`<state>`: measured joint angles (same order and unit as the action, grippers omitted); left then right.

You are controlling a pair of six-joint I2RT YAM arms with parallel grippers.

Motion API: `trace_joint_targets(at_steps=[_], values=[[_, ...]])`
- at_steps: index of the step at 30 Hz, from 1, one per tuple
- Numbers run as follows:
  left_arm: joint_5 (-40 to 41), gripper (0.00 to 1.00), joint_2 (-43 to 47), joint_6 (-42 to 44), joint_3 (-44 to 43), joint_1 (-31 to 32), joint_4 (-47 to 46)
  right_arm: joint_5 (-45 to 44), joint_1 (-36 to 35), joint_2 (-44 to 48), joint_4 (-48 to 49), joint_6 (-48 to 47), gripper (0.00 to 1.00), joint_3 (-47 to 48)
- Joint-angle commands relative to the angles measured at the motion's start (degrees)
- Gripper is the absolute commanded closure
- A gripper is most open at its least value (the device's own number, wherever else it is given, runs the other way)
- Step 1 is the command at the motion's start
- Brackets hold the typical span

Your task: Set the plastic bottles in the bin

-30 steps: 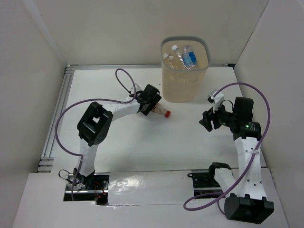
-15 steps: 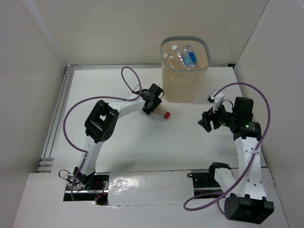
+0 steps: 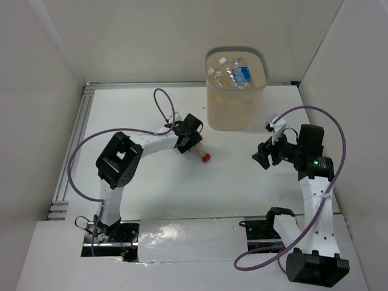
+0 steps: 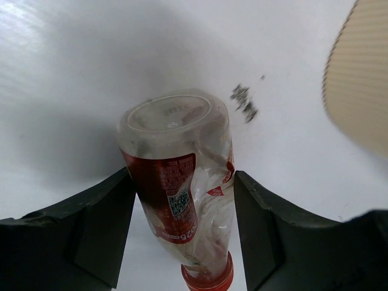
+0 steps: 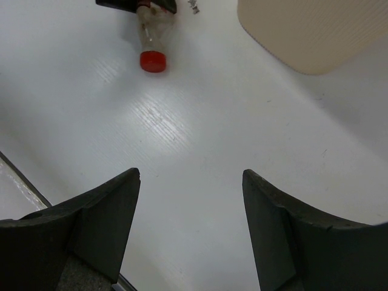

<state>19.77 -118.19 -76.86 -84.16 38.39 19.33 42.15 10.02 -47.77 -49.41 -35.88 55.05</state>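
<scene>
A small clear bottle with a red label and red cap (image 3: 200, 151) lies low over the white table, left of the bin. My left gripper (image 3: 193, 144) is shut on it. In the left wrist view the bottle (image 4: 179, 188) sits between both fingers, base facing the camera and cap pointing away. The beige bin (image 3: 233, 112) stands at the back with several clear bottles inside, one of them blue-labelled (image 3: 242, 74). My right gripper (image 3: 262, 156) is open and empty over bare table at the right. Its wrist view shows the red-capped bottle (image 5: 151, 39) and the bin (image 5: 303, 30).
White walls close in the table on the left, back and right. An aluminium rail (image 3: 73, 151) runs along the left edge. Purple cables loop over both arms. The bin's side (image 4: 357, 79) is close to the right of my left gripper.
My left arm has shifted and turned. The bottle's red cap has swung from pointing right to pointing down and right, nearer the front. The right arm has not moved.
</scene>
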Motion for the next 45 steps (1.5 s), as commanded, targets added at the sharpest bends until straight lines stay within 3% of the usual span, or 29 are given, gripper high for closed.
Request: trace_joint_targets(at_steps=[1, 13, 23, 27, 30, 31, 34, 35, 36, 45], values=[[-0.4, 1.00, 4.0, 6.6, 5.8, 1.5, 3.1, 1.4, 0.3, 1.7, -1.7, 0.3, 0.24, 0.1], [1.8, 1.00, 25.0, 13.3, 14.0, 5.1, -2.5, 1.9, 0.3, 1.7, -0.7, 1.3, 0.24, -0.9], [-0.6, 0.98, 24.9, 16.4, 16.0, 5.1, -4.7, 1.4, 0.3, 1.7, 0.4, 1.3, 0.24, -1.4], [-8.7, 0.80, 23.0, 25.8, 16.8, 5.1, -11.2, 1.4, 0.3, 1.7, -0.3, 0.8, 0.24, -2.0], [-13.0, 0.64, 19.7, 29.1, 12.1, 5.1, -7.0, 0.8, 0.3, 1.7, -0.3, 0.8, 0.24, -2.0], [-13.0, 0.54, 18.9, 29.1, 9.4, 5.6, -4.9, 0.8, 0.3, 1.7, -0.3, 0.8, 0.24, -2.0], [-14.6, 0.49, 17.6, 27.8, 7.2, 6.4, -0.9, 0.8, 0.3, 1.7, 0.3, 0.8, 0.22, -2.7], [-15.4, 0.37, 17.6, 27.8, 7.2, 6.4, -0.9, 0.8, 0.3, 1.7, 0.3, 0.8, 0.22, -2.7], [-15.9, 0.19, 17.1, 27.8, 6.4, 7.3, -0.9, 0.8, 0.3, 1.2, 0.3, 0.8, 0.22, -3.3], [-16.3, 0.17, 9.9, 38.0, -2.0, 12.4, 2.1, -0.3, 0.8, 0.1, 1.6, 1.3, 0.21, -3.3]])
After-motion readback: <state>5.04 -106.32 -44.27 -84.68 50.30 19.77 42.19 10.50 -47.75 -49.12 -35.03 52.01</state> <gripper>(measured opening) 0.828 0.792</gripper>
